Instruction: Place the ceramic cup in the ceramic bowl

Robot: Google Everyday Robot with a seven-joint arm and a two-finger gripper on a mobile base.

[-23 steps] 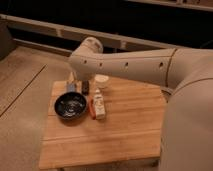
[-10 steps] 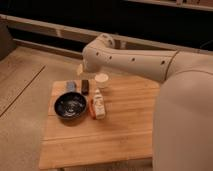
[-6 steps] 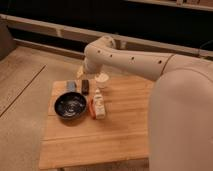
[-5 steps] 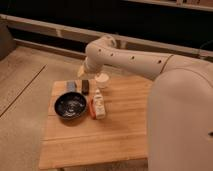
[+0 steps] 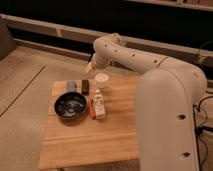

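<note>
Just behind the table's [image 5: 100, 142] far edge, the gripper [image 5: 91, 66] hangs above and to the left of the cup [image 5: 102, 80]. How wide it stands cannot be told, but it has hold of nothing. The cup appears to stand upright on the wood near the back edge, behind the bottle [image 5: 99, 106] and well apart from the bowl [image 5: 70, 106], which sits toward the left front. It is not yet in the bowl.

Several things could go wrong from here. The cup sits close to the back edge, so an off-centre approach could nudge it off the table. The bottle stands just in front of the cup and just beside the bowl, and looks tall and narrow enough to topple if a low carry clips it. A dark block [image 5: 85, 86] and a grey-blue block [image 5: 71, 86] lie behind the bowl, near the straight line from cup to bowl, and could be dragged along. Letting go too high risks ceramic cracking on ceramic, or the cup tipping on the bowl's sloped wall.

The arm [image 5: 130, 55] reaches in from the right, crosses above the back of the table, and bends sharply down at its last joint toward the cup.
</note>
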